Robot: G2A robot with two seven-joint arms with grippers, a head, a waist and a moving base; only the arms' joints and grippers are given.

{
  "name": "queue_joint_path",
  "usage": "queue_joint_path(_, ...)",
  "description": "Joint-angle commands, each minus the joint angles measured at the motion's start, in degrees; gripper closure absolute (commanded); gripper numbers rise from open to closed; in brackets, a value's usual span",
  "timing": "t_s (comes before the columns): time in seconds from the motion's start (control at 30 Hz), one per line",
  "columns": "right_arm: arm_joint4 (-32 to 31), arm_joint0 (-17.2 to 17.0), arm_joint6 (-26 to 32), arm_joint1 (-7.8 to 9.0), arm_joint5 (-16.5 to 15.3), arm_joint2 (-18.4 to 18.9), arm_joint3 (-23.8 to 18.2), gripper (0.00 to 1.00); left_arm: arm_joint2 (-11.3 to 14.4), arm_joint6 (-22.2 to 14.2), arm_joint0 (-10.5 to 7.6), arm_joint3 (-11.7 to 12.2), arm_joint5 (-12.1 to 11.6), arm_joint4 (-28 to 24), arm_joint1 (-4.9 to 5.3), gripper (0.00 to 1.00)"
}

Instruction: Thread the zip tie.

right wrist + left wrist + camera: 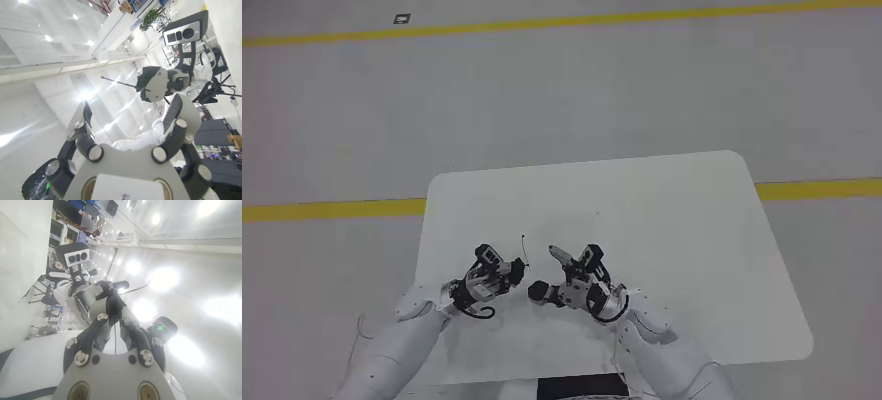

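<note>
Left tool (113,302): clenched on the zip tie (136,289), gripping it partway along the strap. It is held up off the table (692,200), over its near half.

Zip tie: one length sticks out straight past the closed fingers into open air. The rest trails back between the fingers toward the wrist. The free end carries a small thickening, probably the head, but it is too small to be sure. No loop is visible, but a strap's tip already passes through a head at the left fingertips.

Right tool (575,253): released, fingers spread wide, nothing between them. It sits just beside the left tool at about the same height and faces it. The strap's free end lies in the space between the two and is not touched by the right fingers.

Progress, as a judgement: well along. The pickup looks done, with the tie lifted and steady in one grip. The tip is already through the head.

Left to do:
- take the loose end with the right tool
- grip the tip that is through the head
- pull it snug
</note>
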Motion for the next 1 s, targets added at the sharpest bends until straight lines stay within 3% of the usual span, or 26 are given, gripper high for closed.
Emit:
queue_joint_path(0.0, 2.3, 0.1, 0.6, -0.02, 0.5, 0.0, 0.7, 0.52, 0.0, 0.0, 0.00, 0.0, 0.0, 0.0, 0.00, 1.00)
queue_joint_path(0.1, 4.9, 0.3, 1.4, -0.05, 1.5, 0.0, 1.7, 0.62, 0.0, 0.0, 0.00, 0.0, 0.0, 0.0, 0.00, 1.00)
queue_joint_path(0.23, 8.1, 0.8, 3.2, -0.13, 3.3, -0.7, 3.1, 0.65, 0.0, 0.0, 0.00, 0.0, 0.0, 0.0, 0.00, 1.00)
queue_joint_path(0.43, 8.8, 1.5, 3.1, -0.26, 3.3, -1.9, 4.8, 0.71, 0.0, 0.0, 0.00, 0.0, 0.0, 0.0, 0.00, 1.00)
queue_joint_path(0.97, 10.3, 3.0, 1.9, -0.49, 2.8, -3.9, 6.5, 0.75, 0.0, 0.0, 0.00, 0.0, 0.0, 0.0, 0.00, 1.00)
